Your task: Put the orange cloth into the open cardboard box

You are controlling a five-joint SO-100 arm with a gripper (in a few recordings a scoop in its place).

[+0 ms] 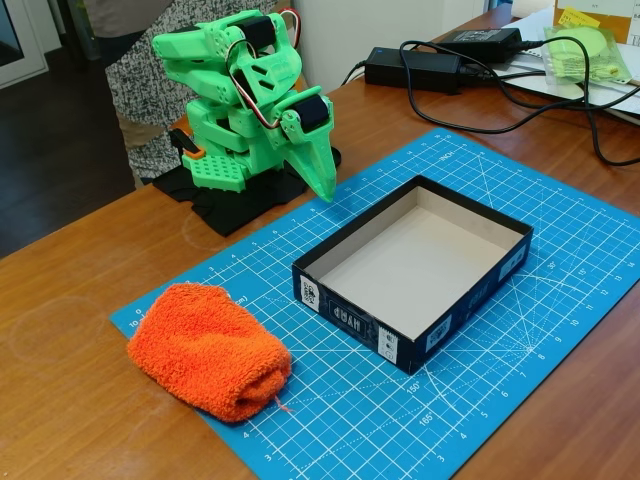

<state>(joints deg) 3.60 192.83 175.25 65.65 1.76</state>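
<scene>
The green printed arm sits folded at the back of the counter (pixel 90 290), its gripper (pixel 322 178) pointing down at the blue cutting mat (pixel 330 420), fingers drawn together into one pointed wedge with nothing in them. The orange cloth (pixel 208 352) lies well forward and to the left of the gripper in the fixed view, a thick fluffy terry roll at the mat's corner; the open cardboard box (pixel 400 350) lies just ahead of the gripper, shallow, dark outside, pale inside. I'd worry the soft bundle unrolls or slips from a shallow pinch, or drags over the low rim and shoves the light box.
</scene>
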